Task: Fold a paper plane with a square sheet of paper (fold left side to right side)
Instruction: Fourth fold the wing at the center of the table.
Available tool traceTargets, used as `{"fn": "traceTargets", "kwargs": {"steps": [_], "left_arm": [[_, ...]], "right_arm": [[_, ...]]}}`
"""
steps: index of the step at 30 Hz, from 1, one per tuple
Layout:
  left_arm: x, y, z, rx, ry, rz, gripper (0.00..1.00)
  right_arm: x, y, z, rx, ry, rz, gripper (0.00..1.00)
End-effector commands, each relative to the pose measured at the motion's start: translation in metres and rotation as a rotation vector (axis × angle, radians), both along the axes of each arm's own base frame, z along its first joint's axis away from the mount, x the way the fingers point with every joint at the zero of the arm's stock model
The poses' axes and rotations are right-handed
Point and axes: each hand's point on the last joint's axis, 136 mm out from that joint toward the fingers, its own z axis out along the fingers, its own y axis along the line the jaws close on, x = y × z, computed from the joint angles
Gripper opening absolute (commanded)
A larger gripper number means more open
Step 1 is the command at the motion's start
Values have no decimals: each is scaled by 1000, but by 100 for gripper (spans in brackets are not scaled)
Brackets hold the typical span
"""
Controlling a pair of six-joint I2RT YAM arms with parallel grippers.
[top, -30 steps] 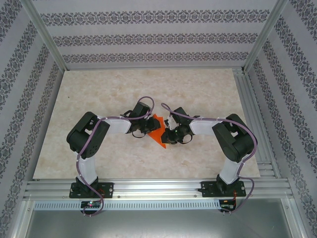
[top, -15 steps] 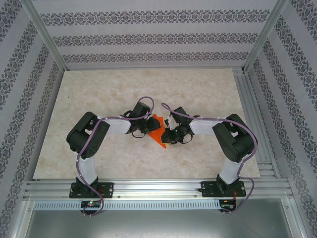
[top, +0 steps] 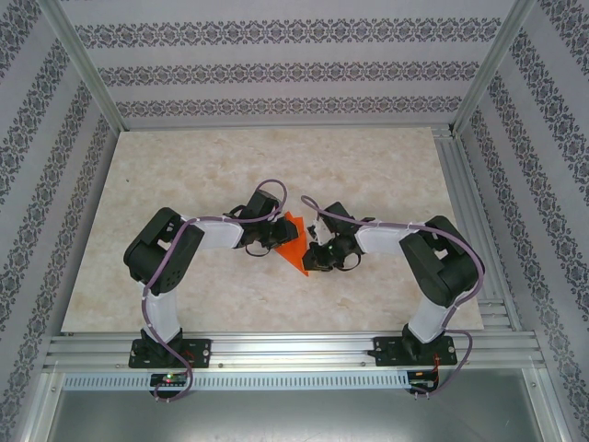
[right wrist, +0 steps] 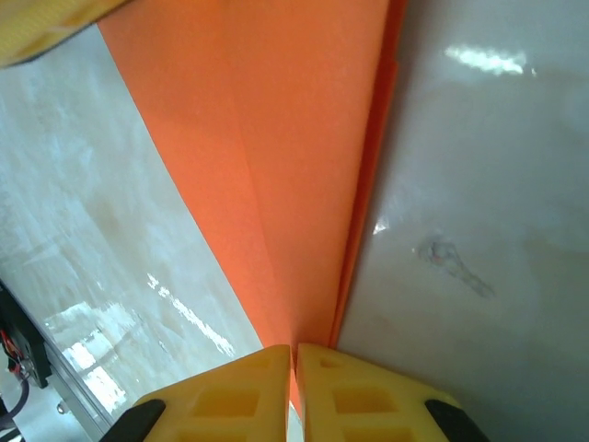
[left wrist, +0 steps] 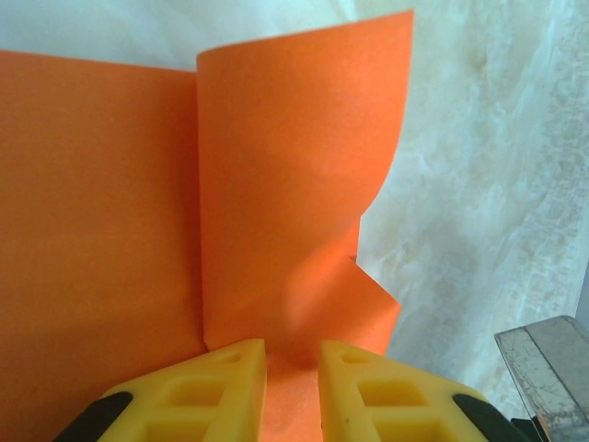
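The square sheet of paper (top: 294, 241) is bright orange, partly folded into a pointed shape, and lies at the table's middle between my two grippers. My left gripper (top: 275, 242) is at its left edge. In the left wrist view the paper (left wrist: 276, 184) has a flap curling upward, and the left gripper (left wrist: 293, 357) has its yellow fingers a narrow gap apart, with flat orange paper showing in that gap. My right gripper (top: 311, 259) is at the paper's near tip. In the right wrist view the right gripper (right wrist: 294, 357) is shut on the folded edge of the paper (right wrist: 294, 175).
The marbled tabletop (top: 386, 175) spreads wide behind and to both sides of the arms. An aluminium frame rail (top: 276, 350) runs along the near edge, and patterned walls enclose the other three sides.
The right arm's elbow has shifted slightly right and toward the near edge, its gripper still on the paper. The left arm and the paper look unchanged.
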Motion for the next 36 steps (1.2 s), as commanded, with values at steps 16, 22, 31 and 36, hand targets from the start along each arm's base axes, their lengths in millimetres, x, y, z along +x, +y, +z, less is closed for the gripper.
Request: {"fn": "traceTargets", "kwargs": {"steps": [16,22,31,36], "left_arm": [[-2,16,-26,72,32,22,25],[-2,15,-26,68,32,21,25],[-2,15,-26,73,32,20,25],[-1,17,-26,83,31,19,24]], "right_arm": [[-4,8,52,101,-4,-14,13],[14,20,30,56,-10,-29,13],[0,2,-11,-81,47,-6,13],[-28,-15,-18,-138,96,27,13]]}}
